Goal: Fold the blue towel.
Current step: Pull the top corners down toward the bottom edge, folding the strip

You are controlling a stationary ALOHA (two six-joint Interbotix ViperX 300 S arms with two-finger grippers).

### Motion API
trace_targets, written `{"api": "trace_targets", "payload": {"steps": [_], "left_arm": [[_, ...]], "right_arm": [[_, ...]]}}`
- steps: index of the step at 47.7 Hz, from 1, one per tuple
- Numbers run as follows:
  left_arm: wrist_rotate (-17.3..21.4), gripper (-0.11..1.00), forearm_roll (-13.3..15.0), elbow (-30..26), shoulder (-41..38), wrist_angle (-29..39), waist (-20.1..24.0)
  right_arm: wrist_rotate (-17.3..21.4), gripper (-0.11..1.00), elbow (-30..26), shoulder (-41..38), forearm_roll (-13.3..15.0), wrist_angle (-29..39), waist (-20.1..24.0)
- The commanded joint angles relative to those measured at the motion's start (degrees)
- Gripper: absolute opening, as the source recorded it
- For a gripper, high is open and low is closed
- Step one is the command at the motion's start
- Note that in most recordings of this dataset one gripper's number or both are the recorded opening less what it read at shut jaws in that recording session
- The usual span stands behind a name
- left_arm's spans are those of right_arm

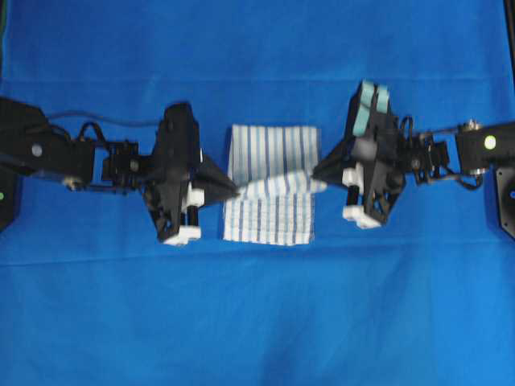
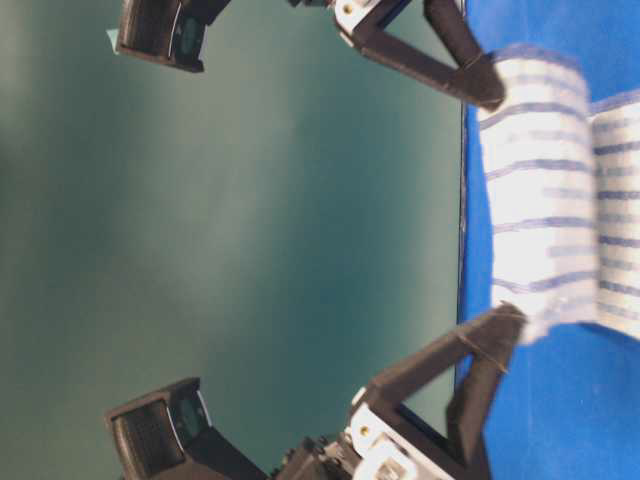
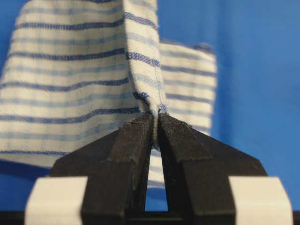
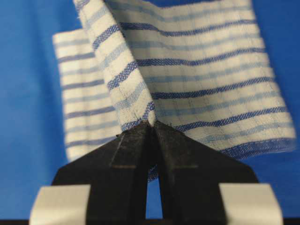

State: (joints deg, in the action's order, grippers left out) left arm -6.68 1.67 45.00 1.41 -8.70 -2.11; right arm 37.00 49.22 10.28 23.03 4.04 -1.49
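You are pinching the towel from both sides: your black left gripper (image 3: 155, 123) is closed tight on a hemmed edge of the white cloth with thin blue and dark-blue stripes (image 1: 269, 183), and your black right gripper (image 4: 152, 126) is clamped on the opposite edge, each with only a sliver of fabric between the fingertips. The striped towel is lying near the middle of the plain blue table covering (image 1: 257, 322), well clear of every edge, with the held strip lifting in an arch above the layer that is resting flat.

To finish this fold cleanly, you are best keeping both grippers level with each other and travelling together, so the raised edge is staying taut and square. Judging from the overhead view, carrying it over the flat half and lowering it until the edges line up looks right; letting go unevenly risks a skewed crease.
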Motion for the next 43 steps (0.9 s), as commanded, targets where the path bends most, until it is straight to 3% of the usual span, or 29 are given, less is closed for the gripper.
{"api": "trace_targets", "payload": {"steps": [1, 23, 43], "left_arm": [[0.00, 0.03, 0.09, -0.18, -0.35, 0.00, -1.67], [-1.76, 0.03, 0.09, 1.05, -4.75, 0.00, -2.46], [-1.76, 0.03, 0.09, 1.23, -5.10, -1.67, -3.08]], "right_arm": [[0.44, 0.05, -0.26, -0.35, -0.09, 0.00, 0.79], [0.70, 0.05, -0.26, -8.79, -1.32, -6.77, 1.49], [0.70, 0.05, -0.97, -10.20, -1.76, -6.94, 2.64]]}}
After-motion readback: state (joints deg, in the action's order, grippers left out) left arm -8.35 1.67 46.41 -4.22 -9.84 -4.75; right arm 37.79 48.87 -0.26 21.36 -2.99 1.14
